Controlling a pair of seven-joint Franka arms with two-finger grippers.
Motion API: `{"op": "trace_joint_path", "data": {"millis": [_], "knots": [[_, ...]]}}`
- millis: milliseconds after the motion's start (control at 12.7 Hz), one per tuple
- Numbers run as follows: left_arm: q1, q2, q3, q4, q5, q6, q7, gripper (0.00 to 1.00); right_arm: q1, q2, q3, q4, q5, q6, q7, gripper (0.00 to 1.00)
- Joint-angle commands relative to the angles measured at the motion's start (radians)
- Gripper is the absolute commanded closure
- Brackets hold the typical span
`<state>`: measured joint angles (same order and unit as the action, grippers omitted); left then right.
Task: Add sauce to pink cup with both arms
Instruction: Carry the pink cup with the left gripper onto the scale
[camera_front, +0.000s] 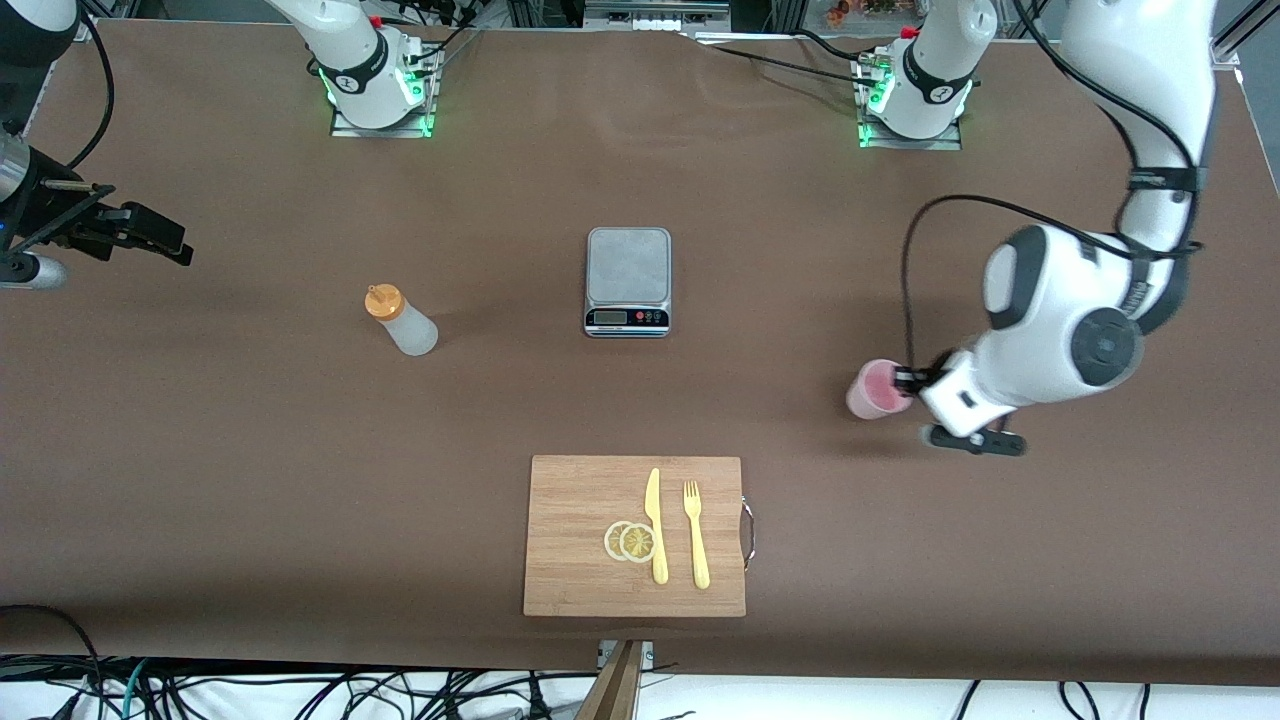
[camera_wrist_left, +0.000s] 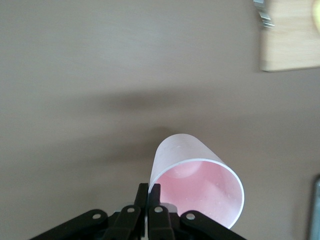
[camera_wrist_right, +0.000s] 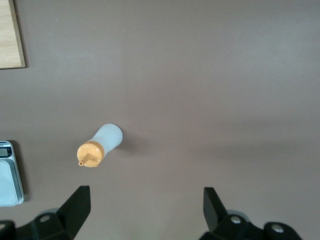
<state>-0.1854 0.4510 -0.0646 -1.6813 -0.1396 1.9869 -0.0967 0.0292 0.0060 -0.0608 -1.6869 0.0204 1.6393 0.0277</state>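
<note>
**Non-task items on brown table**

A silver kitchen scale (camera_front: 627, 281) is sitting mid-table, display facing the front camera. A wooden cutting board (camera_front: 580, 500) is lying nearer the front camera, metal handle (camera_front: 747, 534) pointing toward the left arm's end. On it, a yellow knife (camera_front: 655, 525) and yellow fork (camera_front: 695, 534) are lying side by side, two lemon slices (camera_front: 630, 541) overlapping and touching the knife.

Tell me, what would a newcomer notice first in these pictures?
First, the left claw pinching the rim of the pink cup at the left arm's end of the table. Then the sauce standing alone toward the right arm's end, with the open right claw waiting above the table there.
</note>
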Motion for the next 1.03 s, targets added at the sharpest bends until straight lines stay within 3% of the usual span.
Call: {"op": "trace_joint_path", "data": {"millis": [0,316,553,947], "knots": [[-0.173,-0.029,0.016,-0.005,-0.021,-0.023,-0.195,1.0,-0.006,0.005,0.007,0.018,0.001,-0.015,0.008,0.0],[-0.388,-0.031,0.016,-0.006,-0.063,-0.001,-0.44,1.0,-0.006,0.005,0.007,0.018,0.001,-0.016,0.008,0.0],[-0.509,-0.029,0.016,-0.034,-0.063,0.093,-0.579,1.0,-0.006,0.005,0.007,0.018,0.001,-0.016,0.008,0.0],[-0.621,-0.023,0.016,-0.136,-0.063,0.257,-0.701,1.0,-0.006,0.005,0.007,0.018,0.001,-0.016,0.008,0.0]]}}
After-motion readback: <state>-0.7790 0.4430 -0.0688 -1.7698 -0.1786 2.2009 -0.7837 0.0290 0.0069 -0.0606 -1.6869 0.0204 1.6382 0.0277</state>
